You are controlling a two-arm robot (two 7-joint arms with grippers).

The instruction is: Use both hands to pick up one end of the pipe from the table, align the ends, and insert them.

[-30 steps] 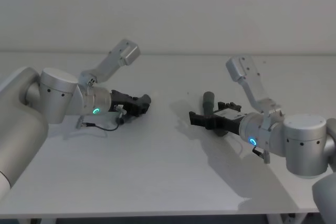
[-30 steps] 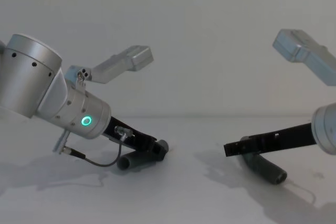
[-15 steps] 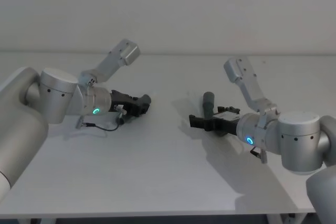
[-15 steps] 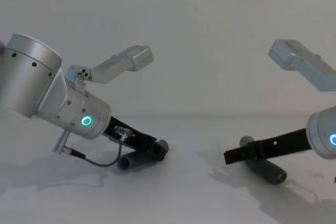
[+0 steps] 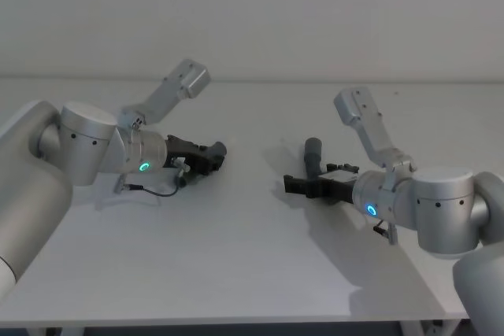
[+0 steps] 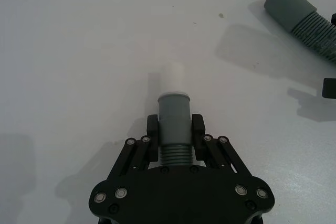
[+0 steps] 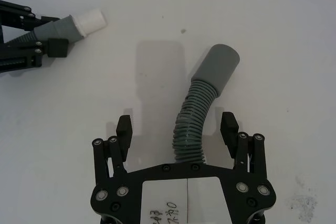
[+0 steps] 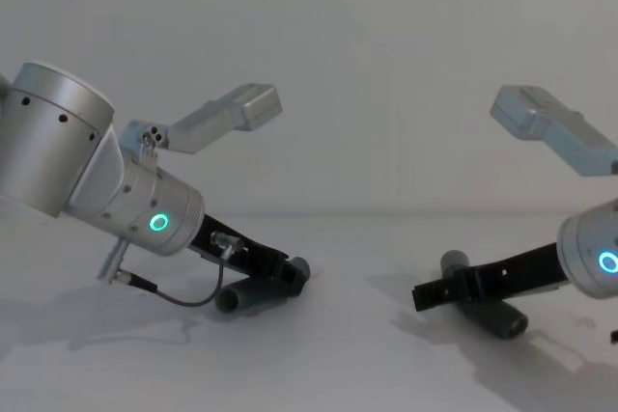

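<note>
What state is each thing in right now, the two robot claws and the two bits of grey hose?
Left gripper: jaws shut on the white-tipped pipe piece.
Right gripper: jaws open, one on each side of the wide-cuffed pipe piece, not gripping it.
White-tipped pipe piece: clamped at its cuff, tip sticking out past the jaws, not joined.
Wide-cuffed pipe piece: bent, lying loose on the table.
</note>
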